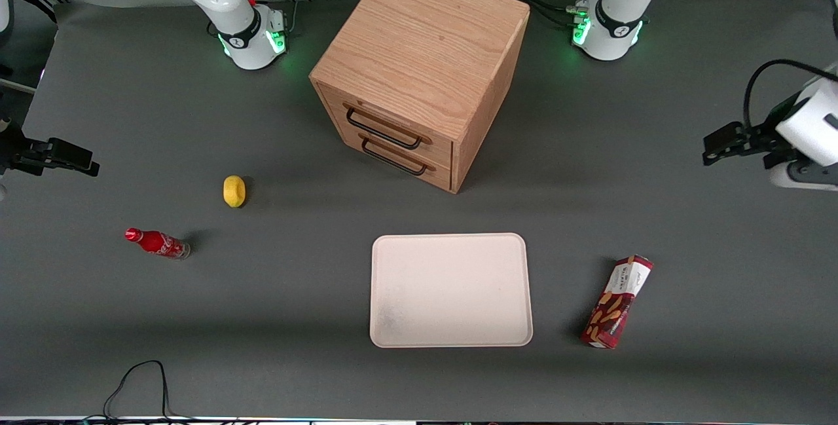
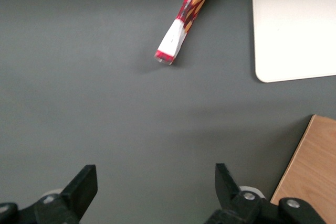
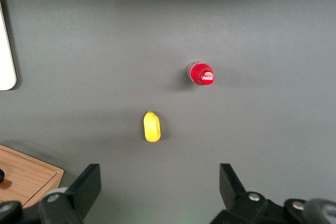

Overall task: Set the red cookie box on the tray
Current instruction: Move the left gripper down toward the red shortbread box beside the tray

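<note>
The red cookie box (image 1: 617, 302) lies flat on the grey table beside the tray (image 1: 450, 291), toward the working arm's end, its white end panel pointing away from the front camera. The cream tray is bare. My left gripper (image 1: 712, 148) hangs above the table near the working arm's end, farther from the front camera than the box and well apart from it. It is open and empty. The left wrist view shows the open gripper (image 2: 155, 174) over bare table, with the box (image 2: 185, 18) and a tray corner (image 2: 294, 24) ahead.
A wooden two-drawer cabinet (image 1: 419, 52) stands farther from the front camera than the tray; its edge shows in the left wrist view (image 2: 312, 171). A yellow lemon (image 1: 234, 190) and a small red soda bottle (image 1: 157, 243) lie toward the parked arm's end.
</note>
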